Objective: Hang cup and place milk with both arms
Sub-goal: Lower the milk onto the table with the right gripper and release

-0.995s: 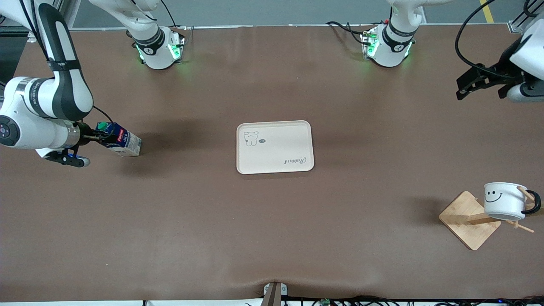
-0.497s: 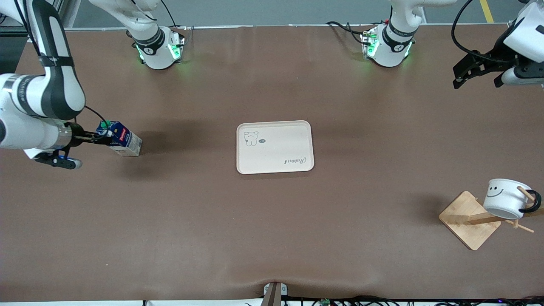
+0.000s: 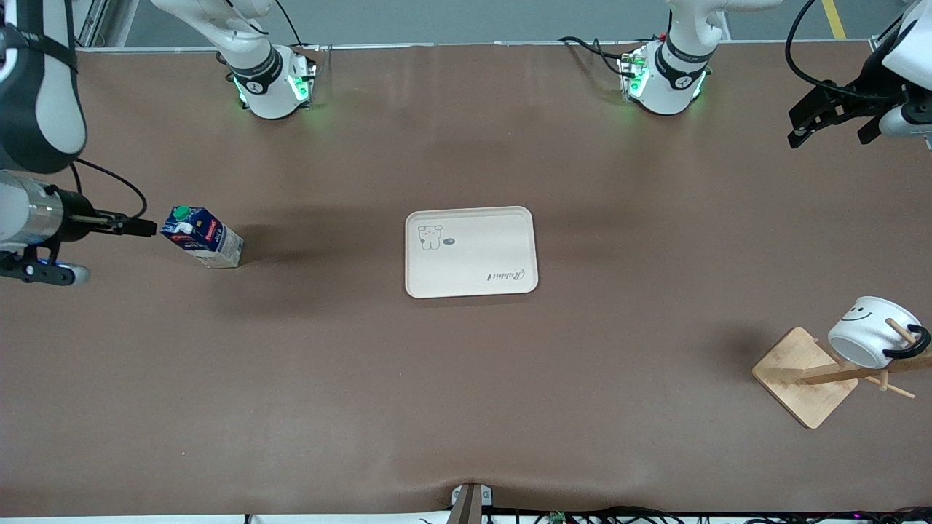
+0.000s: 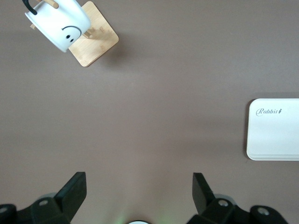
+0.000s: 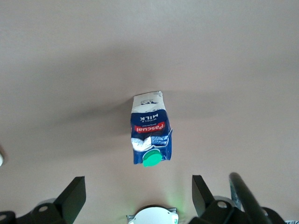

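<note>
The milk (image 3: 202,237), a dark-blue carton with a green cap, stands on the table toward the right arm's end, well apart from the tray (image 3: 470,252). It also shows in the right wrist view (image 5: 149,135). My right gripper (image 3: 145,226) is open and empty beside the carton, not touching it; its open jaws show in the right wrist view (image 5: 139,196). The cup (image 3: 870,340), white with a smiley face, hangs tilted by its black handle on the wooden rack (image 3: 804,377). My left gripper (image 3: 828,131) is open and empty, up over the left arm's end of the table.
The cream tray lies at the table's middle with nothing on it; its edge shows in the left wrist view (image 4: 275,130). The left wrist view also shows the cup (image 4: 58,23) and the rack's base (image 4: 93,42). Both arm bases stand along the table's farther edge.
My right gripper has let go of the milk and drawn back toward the right arm's end. The cup has tipped further on the rack peg. My left gripper has shifted a little.
</note>
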